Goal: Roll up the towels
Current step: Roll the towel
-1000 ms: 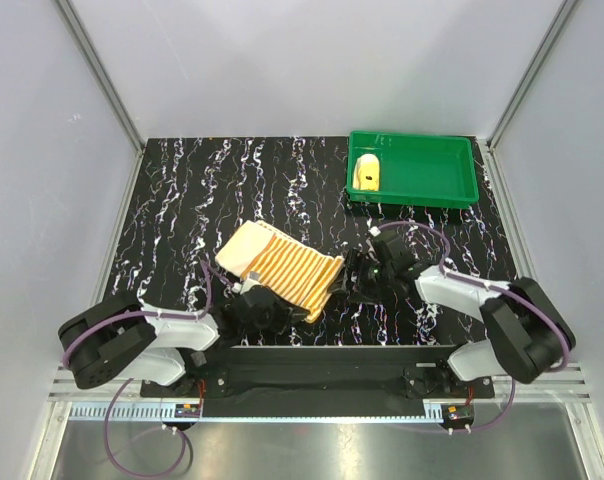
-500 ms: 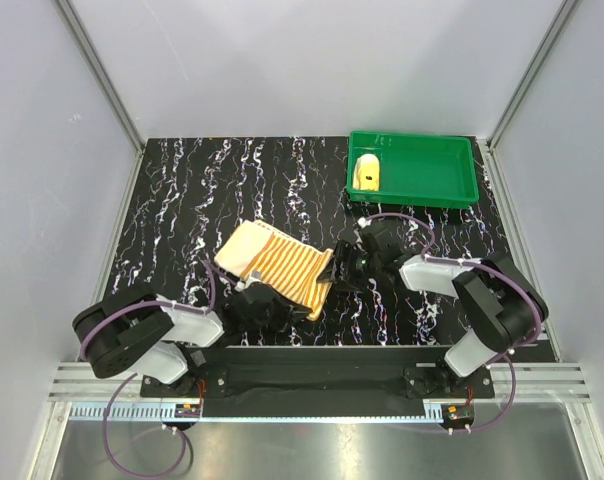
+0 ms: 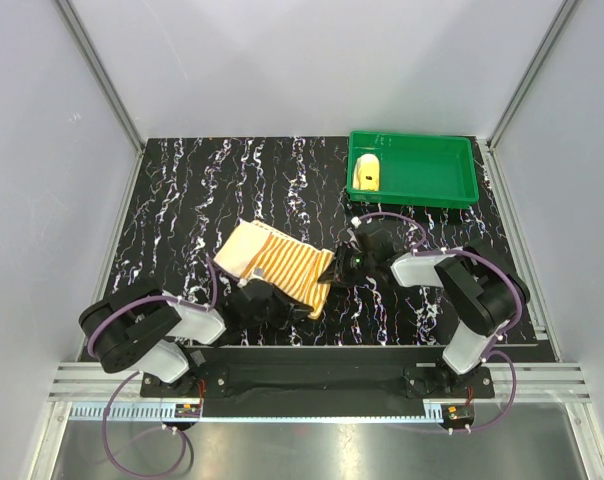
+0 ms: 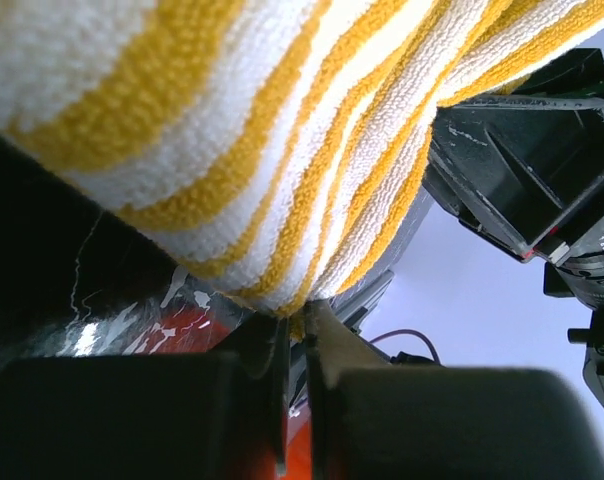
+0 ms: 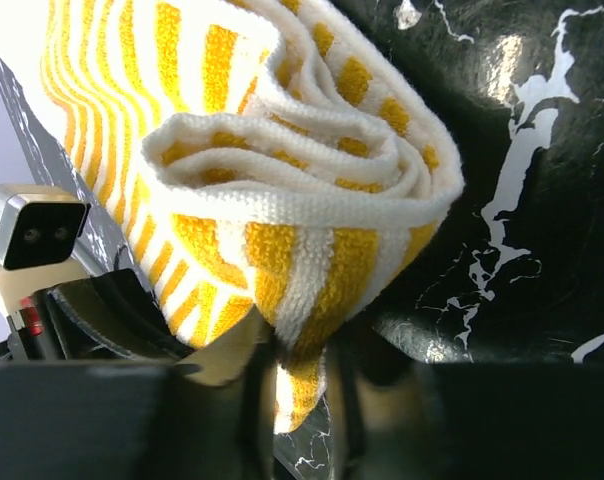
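The striped towel [image 3: 279,264] lies part-folded near the table's front middle. My left gripper [image 3: 265,298] is at its near edge. In the left wrist view the striped towel [image 4: 282,130] fills the top, and my left gripper [image 4: 296,335] is shut on its lower hem. My right gripper [image 3: 332,272] is at the towel's right end. In the right wrist view the striped towel [image 5: 282,170] shows a curled, layered end, and my right gripper [image 5: 300,385] is shut on its hanging corner. The yellow towel [image 3: 368,174] lies rolled in the green tray.
The green tray [image 3: 432,170] stands at the back right of the black marbled table [image 3: 182,200]. Grey walls close in the left, right and back sides. Both arms' forearms lie low along the front edge.
My right gripper has slid left up to the striped towel's right end and closed on its corner. The left gripper has stayed pinched on the near edge.
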Controlling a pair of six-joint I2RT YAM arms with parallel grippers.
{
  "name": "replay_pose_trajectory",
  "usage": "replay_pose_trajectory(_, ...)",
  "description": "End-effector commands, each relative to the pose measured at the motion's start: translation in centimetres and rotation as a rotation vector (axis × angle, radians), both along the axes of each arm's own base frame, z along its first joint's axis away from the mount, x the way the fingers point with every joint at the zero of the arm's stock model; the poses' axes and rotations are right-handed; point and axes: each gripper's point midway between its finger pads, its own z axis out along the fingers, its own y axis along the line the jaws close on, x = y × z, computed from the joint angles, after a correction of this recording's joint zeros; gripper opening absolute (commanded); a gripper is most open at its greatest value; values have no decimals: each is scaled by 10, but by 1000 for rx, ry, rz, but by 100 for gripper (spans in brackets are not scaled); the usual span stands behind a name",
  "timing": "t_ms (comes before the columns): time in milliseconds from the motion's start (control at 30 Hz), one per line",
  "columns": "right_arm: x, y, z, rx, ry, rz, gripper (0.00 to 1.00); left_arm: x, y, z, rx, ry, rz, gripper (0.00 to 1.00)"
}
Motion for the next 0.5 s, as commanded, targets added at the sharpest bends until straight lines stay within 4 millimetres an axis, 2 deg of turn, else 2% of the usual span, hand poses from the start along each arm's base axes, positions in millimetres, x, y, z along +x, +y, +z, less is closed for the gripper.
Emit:
replay_pose_trajectory(0, 1, -2, -8, -47, -15, 10, 22, -17, 5, -19, 112, 21, -116, 21)
replay_pose_trajectory(67, -1, -7, -6, -75, -7, 2, 20, -15, 0, -16, 139, -20, -168, 37)
replay_pose_trajectory(100, -2, -9, -4, -88, -13, 6, 19, -19, 3, -21, 173, -6, -187, 40)
replay_pose_trajectory(133, -3, -14, -1, -114, -4, -2, 18, -18, 3, -18, 186, -23, -198, 43)
replay_pose_trajectory(167, -4, -16, 1, -127, -4, -1, 18, -16, -2, -11, 204, -67, -231, 44)
replay_pose_trajectory(200, -5, -18, 3, -141, -9, 6, 18, -23, 6, -18, 277, -46, -251, 46)
replay_pose_trajectory(233, -13, -27, -1, -188, 30, 6, 18, -16, 9, -11, 322, -95, -238, 48)
replay_pose_trajectory(300, -11, -29, 11, -208, 14, 13, 18, -19, 13, -1, 454, -146, -290, 48)
replay_pose_trajectory(333, -18, -37, 8, -252, 45, 12, 18, -10, 17, 8, 513, -205, -256, 49)
replay_pose_trajectory(367, -15, -36, 16, -259, 35, 13, 18, -10, 8, 25, 537, -266, -281, 50)
replay_pose_trajectory(400, -17, -37, 17, -278, 37, 25, 18, -8, 23, 26, 631, -281, -260, 50)
replay_pose_trajectory(433, -19, -42, 21, -306, 53, 22, 19, -7, 25, 31, 666, -303, -261, 50)
replay_pose_trajectory(467, -20, -44, 21, -324, 60, 22, 18, -3, 21, 44, 677, -333, -254, 50)
